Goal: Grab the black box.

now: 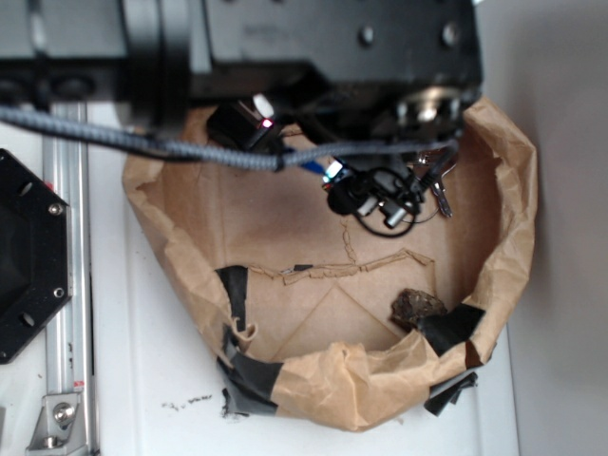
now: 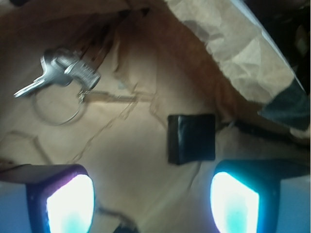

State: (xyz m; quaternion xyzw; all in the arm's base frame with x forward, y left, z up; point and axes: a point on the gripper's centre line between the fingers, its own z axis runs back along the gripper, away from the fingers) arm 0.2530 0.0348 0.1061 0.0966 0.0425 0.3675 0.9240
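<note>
In the wrist view the black box [image 2: 191,138] lies flat on the brown paper floor, small, glossy and squarish. My gripper [image 2: 153,196] is open, with nothing between its fingers. The box sits just beyond the fingertips, right of the midline and close above the right finger [image 2: 238,201]. The left finger [image 2: 68,204] stands far from it. In the exterior view the black arm [image 1: 332,38] covers the back of the paper bin, and I cannot pick out the box there.
A key bunch [image 2: 63,73] with a wire ring lies to the upper left in the wrist view. The crumpled brown paper wall [image 2: 233,53] rises to the right of the box, patched with black tape [image 1: 446,328]. A dark-brown lump [image 1: 418,306] lies at the front right.
</note>
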